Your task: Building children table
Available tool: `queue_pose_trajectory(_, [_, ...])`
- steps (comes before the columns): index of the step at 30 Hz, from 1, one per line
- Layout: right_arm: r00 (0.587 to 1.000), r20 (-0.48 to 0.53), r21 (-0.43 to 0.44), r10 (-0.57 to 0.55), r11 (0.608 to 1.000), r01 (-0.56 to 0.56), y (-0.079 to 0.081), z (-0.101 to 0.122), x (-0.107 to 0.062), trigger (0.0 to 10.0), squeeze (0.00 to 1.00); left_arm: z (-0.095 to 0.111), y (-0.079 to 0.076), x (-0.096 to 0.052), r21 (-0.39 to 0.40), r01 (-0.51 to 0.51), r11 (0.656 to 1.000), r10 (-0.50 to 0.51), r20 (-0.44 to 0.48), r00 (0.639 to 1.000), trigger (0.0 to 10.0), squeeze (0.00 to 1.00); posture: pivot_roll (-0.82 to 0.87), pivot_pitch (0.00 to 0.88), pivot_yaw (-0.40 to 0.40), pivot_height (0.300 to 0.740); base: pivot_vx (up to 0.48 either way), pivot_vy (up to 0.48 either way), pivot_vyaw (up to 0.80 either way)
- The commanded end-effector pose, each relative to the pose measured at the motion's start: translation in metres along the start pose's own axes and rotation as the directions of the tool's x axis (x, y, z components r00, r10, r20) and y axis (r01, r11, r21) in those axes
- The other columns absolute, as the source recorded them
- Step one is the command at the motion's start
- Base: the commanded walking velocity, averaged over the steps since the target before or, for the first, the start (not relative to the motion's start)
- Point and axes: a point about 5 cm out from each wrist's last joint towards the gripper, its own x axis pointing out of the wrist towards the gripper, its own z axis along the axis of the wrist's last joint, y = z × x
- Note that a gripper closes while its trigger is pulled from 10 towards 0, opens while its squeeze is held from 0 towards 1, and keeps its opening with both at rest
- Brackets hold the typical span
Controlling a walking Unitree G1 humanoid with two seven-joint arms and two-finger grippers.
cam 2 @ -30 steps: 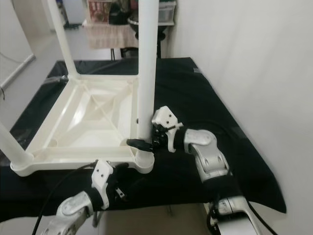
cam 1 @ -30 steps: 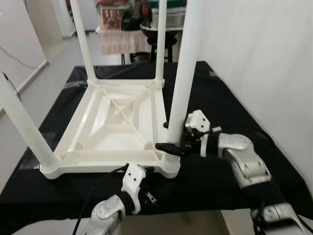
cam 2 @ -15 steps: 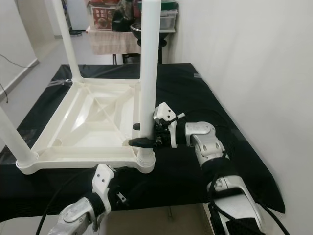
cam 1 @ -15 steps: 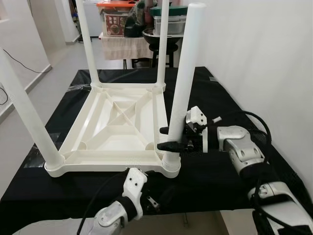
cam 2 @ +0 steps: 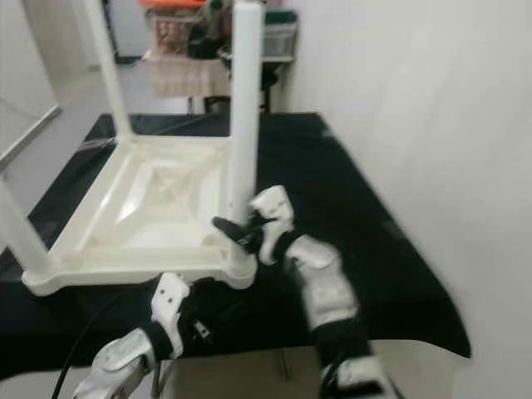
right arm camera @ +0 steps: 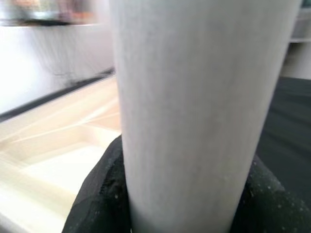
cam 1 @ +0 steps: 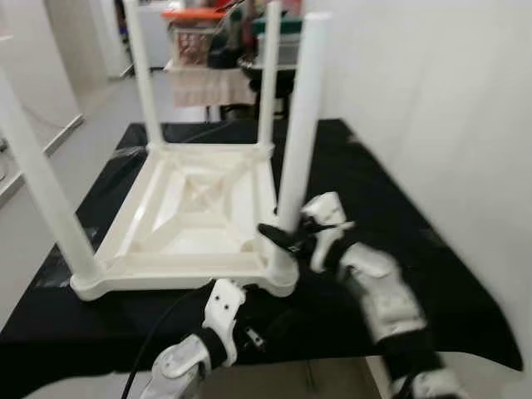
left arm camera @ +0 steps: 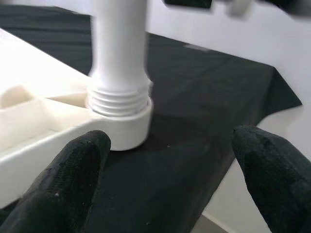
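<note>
White plastic table leg (cam 1: 297,125), upright in the corner socket of the upturned children's table (cam 1: 199,218), sits clamped between the right claw (cam 1: 287,239) fingers, while the left claw (left arm camera: 165,160) gapes wide just before that corner.

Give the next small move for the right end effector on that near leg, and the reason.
Probably keep twisting the leg further into its corner socket. The right end effector is shut around the leg low down, and the left wrist view shows thread ridges exposed above the socket. The left end effector hangs open nearby.

table top (cam 1: 204,241): 1 | table legs (cam 1: 298,125): 4 | grippers (cam 1: 287,238): 2
</note>
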Motion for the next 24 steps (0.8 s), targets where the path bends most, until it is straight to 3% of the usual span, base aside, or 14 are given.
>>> queue_pose_trajectory(1, [0.945,-0.286,-0.019,-0.157,0.987,0.158,-0.014,-0.059,-0.023,0.0,0.0,-0.003,0.004,0.0,0.004,-0.011,1.0,0.011,-0.014,1.0,10.0,0.0,-0.03,0.0,-0.018,0.74,0.0,0.0,0.0])
queue_pose_trajectory(6, [0.978,-0.188,-0.071,-0.096,0.994,0.084,-0.02,-0.03,0.001,0.0,0.0,-0.001,0.006,0.003,-0.01,0.015,1.0,-0.015,-0.013,1.0,10.0,0.0,-0.02,0.0,-0.021,0.74,0.0,0.0,0.0])
queue_pose_trajectory(7, [0.987,-0.144,-0.119,-0.065,0.992,0.048,-0.02,-0.019,0.009,10.0,0.0,0.001,0.008,0.004,-0.013,0.007,1.0,-0.007,-0.007,1.0,10.0,0.0,-0.02,0.0,-0.023,0.74,0.0,0.0,0.0])
queue_pose_trajectory(9, [0.987,-0.144,-0.119,-0.065,0.992,0.048,-0.02,-0.019,0.009,10.0,0.0,0.001,0.008,0.004,-0.013,0.007,1.0,-0.007,-0.007,1.0,10.0,0.0,-0.02,0.0,-0.023,0.74,0.0,0.0,0.0])
queue_pose_trajectory(10, [0.995,-0.097,-0.119,-0.03,0.993,0.019,-0.018,-0.009,0.015,10.0,1.0,0.002,0.009,0.006,-0.015,0.006,1.0,-0.006,0.0,1.0,10.0,0.0,-0.02,0.0,-0.02,0.74,0.0,0.0,0.0])
queue_pose_trajectory(11, [0.995,-0.097,-0.119,-0.03,0.993,0.019,-0.018,-0.009,0.015,10.0,1.0,0.002,0.009,0.006,-0.015,0.006,1.0,-0.006,0.0,1.0,10.0,0.0,-0.02,0.0,-0.02,0.74,0.0,0.0,0.0])
queue_pose_trajectory(14, [0.961,0.04,-0.02,0.274,0.962,-0.274,-0.005,0.024,0.028,10.0,1.0,0.004,0.009,0.007,0.009,0.002,1.0,-0.002,0.003,1.0,10.0,0.0,-0.02,0.0,-0.015,0.74,0.0,0.0,0.0])
queue_pose_trajectory(15, [0.924,0.06,-0.034,0.378,0.926,-0.376,-0.005,0.033,0.027,10.0,0.81,0.003,0.008,0.007,0.013,0.005,1.0,-0.005,-0.004,1.0,10.0,0.0,-0.02,0.0,-0.015,0.74,0.0,0.0,0.0])
queue_pose_trajectory(17, [0.9,0.064,-0.049,0.43,0.903,-0.428,-0.006,0.038,0.025,10.0,0.81,0.001,0.008,0.006,0.013,0.008,1.0,-0.008,-0.008,1.0,10.0,0.0,-0.01,0.0,-0.015,0.74,0.0,0.0,0.0])
queue_pose_trajectory(18, [0.879,0.064,-0.069,0.472,0.881,-0.468,-0.01,0.043,0.025,10.0,0.0,0.0,0.007,0.006,0.016,0.008,1.0,-0.008,-0.014,1.0,10.0,0.0,-0.01,0.0,-0.016,0.74,0.0,0.0,0.0])
queue_pose_trajectory(19, [0.876,0.062,-0.08,0.479,0.877,-0.474,-0.012,0.045,0.025,10.0,0.0,-0.002,0.007,0.006,0.02,0.009,1.0,-0.008,-0.017,1.0,10.0,0.0,-0.01,0.0,-0.016,0.74,0.0,0.0,0.0])
queue_pose_trajectory(23, [0.728,-0.023,-0.161,0.686,0.716,-0.679,-0.019,0.049,0.022,10.0,0.0,-0.004,0.005,0.007,-0.01,0.015,1.0,-0.015,-0.015,1.0,10.0,0.0,-0.01,0.0,-0.022,0.74,0.0,0.0,0.0])
queue_pose_trajectory(24, [0.728,-0.023,-0.161,0.686,0.716,-0.679,-0.019,0.049,0.022,10.0,0.0,-0.004,0.005,0.007,-0.01,0.015,1.0,-0.015,-0.015,1.0,10.0,0.0,-0.01,0.0,-0.022,0.74,0.0,0.0,0.0])
